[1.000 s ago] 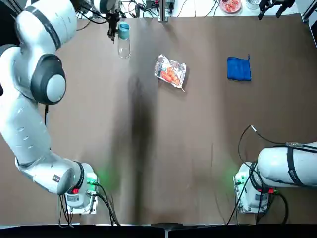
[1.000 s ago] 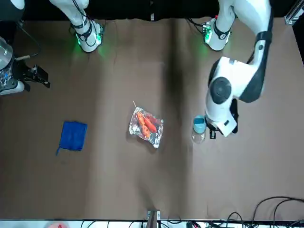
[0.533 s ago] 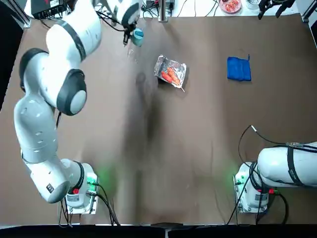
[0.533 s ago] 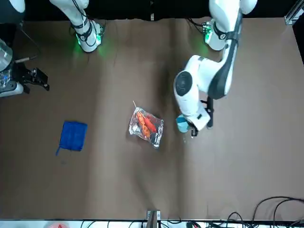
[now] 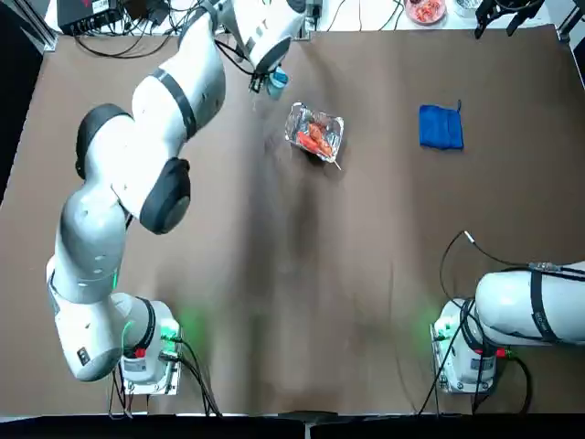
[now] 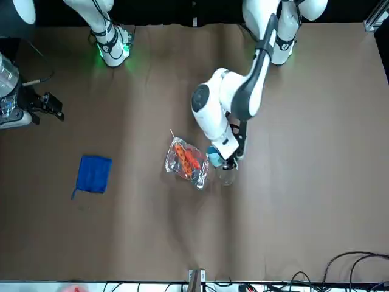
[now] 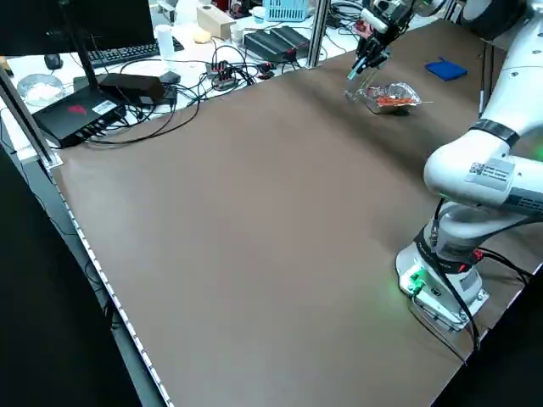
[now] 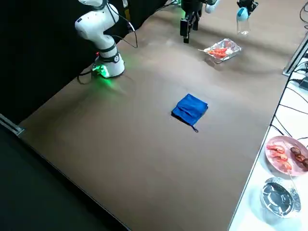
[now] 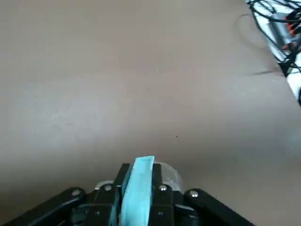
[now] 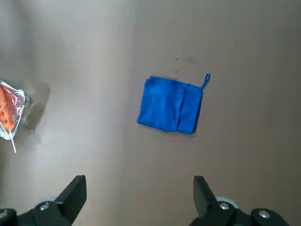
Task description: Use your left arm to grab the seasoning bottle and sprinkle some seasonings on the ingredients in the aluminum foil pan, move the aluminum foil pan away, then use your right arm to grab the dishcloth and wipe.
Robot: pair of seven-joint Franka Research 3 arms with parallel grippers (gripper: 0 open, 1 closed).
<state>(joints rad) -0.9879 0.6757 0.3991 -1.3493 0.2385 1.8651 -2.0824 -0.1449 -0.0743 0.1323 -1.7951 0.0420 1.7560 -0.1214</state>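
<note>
Left gripper is clamped on the seasoning bottle at its blue cap end, bottle clear of the table, just beside the foil pan on the robot's left side. Cap sits pinched between the fingers in the wrist view.

Bottle looks light, smooth plastic; a grip this close to the cap could let it swing or slip when tipped, though the exact contact line is hard to make out.

Pan is thin crinkled foil holding orange food and a skewer: flimsy, dents easily, best pushed or pinched at the rim.

Right gripper hangs spread wide, empty, above the cloth. Cloth is soft and limp; pinch a fold.
</note>
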